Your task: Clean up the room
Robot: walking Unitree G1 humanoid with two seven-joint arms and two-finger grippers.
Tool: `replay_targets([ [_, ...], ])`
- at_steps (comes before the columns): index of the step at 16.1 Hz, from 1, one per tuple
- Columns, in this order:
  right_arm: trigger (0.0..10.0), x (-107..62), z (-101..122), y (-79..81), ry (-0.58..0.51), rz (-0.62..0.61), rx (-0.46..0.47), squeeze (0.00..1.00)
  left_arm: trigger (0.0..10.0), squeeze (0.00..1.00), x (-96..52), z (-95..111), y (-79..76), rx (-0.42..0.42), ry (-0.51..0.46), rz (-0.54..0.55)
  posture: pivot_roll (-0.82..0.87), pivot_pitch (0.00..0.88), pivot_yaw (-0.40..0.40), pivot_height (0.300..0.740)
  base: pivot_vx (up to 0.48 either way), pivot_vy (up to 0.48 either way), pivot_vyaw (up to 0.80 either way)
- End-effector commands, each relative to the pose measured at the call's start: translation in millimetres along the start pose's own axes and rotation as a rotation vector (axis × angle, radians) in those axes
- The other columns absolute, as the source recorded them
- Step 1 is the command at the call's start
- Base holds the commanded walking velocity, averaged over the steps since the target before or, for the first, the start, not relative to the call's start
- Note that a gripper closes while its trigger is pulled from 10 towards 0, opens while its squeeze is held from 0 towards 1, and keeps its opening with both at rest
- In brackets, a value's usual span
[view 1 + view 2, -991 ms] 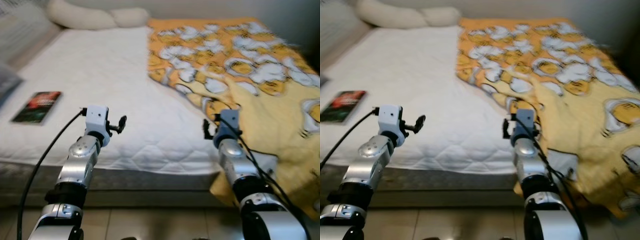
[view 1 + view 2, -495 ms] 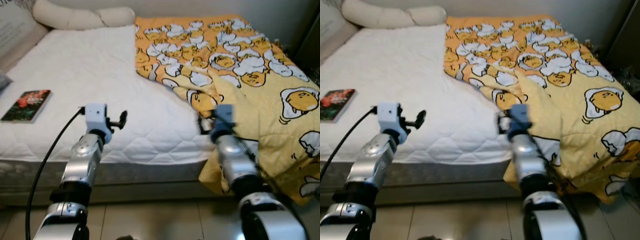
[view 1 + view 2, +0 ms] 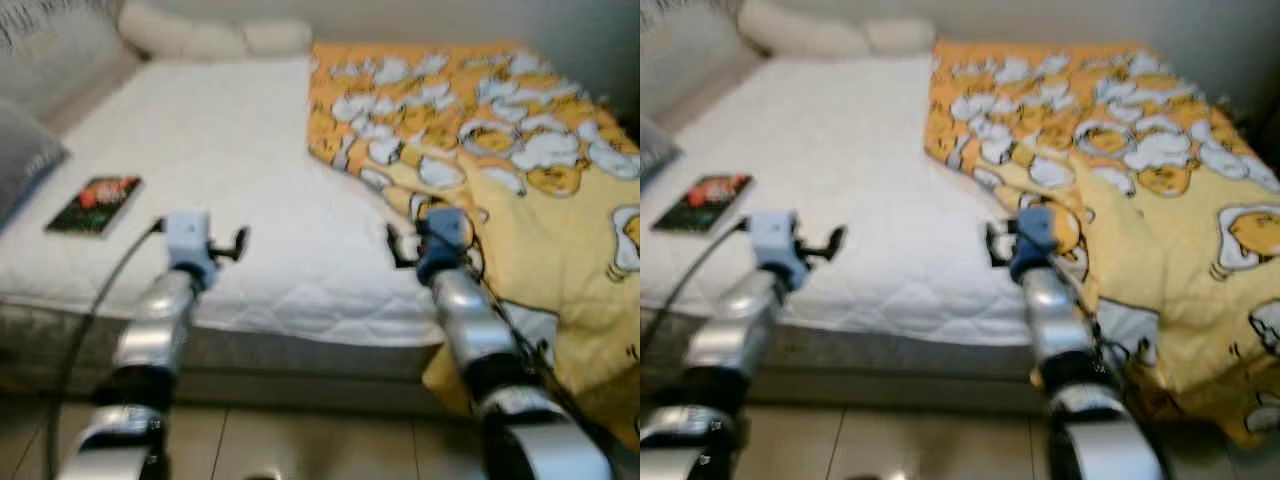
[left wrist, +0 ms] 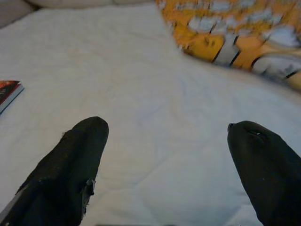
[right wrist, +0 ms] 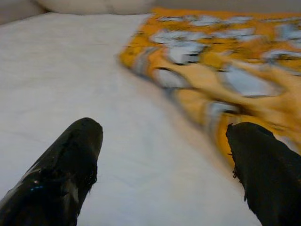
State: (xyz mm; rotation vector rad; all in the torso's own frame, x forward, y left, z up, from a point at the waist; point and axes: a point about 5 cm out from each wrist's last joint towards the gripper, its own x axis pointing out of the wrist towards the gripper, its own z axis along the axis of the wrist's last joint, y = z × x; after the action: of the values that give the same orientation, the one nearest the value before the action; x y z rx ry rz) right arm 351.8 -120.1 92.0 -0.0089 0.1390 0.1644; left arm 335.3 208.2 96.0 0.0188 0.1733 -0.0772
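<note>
While the head views are blurred, the layout is readable: a bed (image 3: 230,180) with a bare white mattress, and a yellow blanket (image 3: 520,170) with an egg pattern covering its right part and hanging over the front edge toward the floor. A book (image 3: 95,204) lies flat on the mattress near the left side, well apart from the blanket. Pillow (image 3: 215,36) at the head end. Left gripper (image 4: 164,155) held above the mattress near the front edge, fingers spread wide, holding nothing. Right gripper (image 5: 162,160) just beside the blanket's folded edge, fingers also spread, nothing between them.
</note>
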Motion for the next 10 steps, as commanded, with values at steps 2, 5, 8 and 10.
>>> replay_targets([
  [2,10.0,-2.5,-2.2,-13.8,0.008,-0.034,-0.006,0.00,10.0,0.00,4.2,6.5,-10.9,0.005,-0.024,-0.035,-0.02,0.000,0.050,0.740,0.364,0.000,0.00],
  [5,10.0,-2.6,-5.6,-15.8,0.033,-0.047,0.023,0.00,10.0,0.00,4.3,6.1,-11.2,0.005,-0.022,-0.037,-0.02,0.000,0.050,0.740,0.363,0.000,-0.26],
  [8,10.0,-2.8,-5.4,-18.3,0.033,-0.061,0.004,0.00,10.0,0.00,4.4,5.5,-11.6,0.005,-0.019,-0.042,-0.02,0.000,0.053,0.740,0.361,0.000,-0.51],
  [10,10.0,-2.7,-6.1,-18.2,0.040,-0.057,0.002,0.00,10.0,0.00,4.5,5.2,-12.3,0.009,-0.018,-0.043,-0.02,0.000,0.054,0.740,0.321,0.000,0.00],
])
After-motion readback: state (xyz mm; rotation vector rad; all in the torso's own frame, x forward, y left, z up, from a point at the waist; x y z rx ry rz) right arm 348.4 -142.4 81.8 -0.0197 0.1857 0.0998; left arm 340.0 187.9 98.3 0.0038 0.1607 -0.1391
